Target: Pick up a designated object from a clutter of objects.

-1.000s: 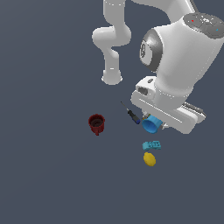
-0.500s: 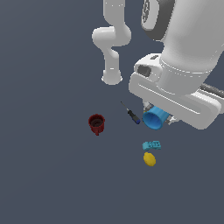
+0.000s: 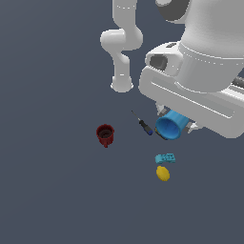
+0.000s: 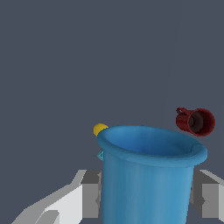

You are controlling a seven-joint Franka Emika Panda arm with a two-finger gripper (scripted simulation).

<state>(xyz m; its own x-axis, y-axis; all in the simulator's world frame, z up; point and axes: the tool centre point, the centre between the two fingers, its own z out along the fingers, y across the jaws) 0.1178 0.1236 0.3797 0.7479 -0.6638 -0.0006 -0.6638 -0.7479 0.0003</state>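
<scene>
Wrist view, lower centre: the hand (image 4: 146, 192) holds the blue cup (image 4: 148, 175) between its fingers (image 4: 89, 192), lifted off the counter (image 3: 57, 190); the pick looks done — only a steady hold remains; the cup seems empty; the red mug (image 3: 105, 135) too, at centre right.

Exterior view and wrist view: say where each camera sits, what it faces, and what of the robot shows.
Exterior view: off the arm, high up, looking down on the floor; shows the white arm holding the blue cup above the screwdriver, brick and lemon.
Wrist view: on the wrist, facing along the gripper; its fingers flank the cup.
Shared: blue cup, red mug, lemon.
</scene>
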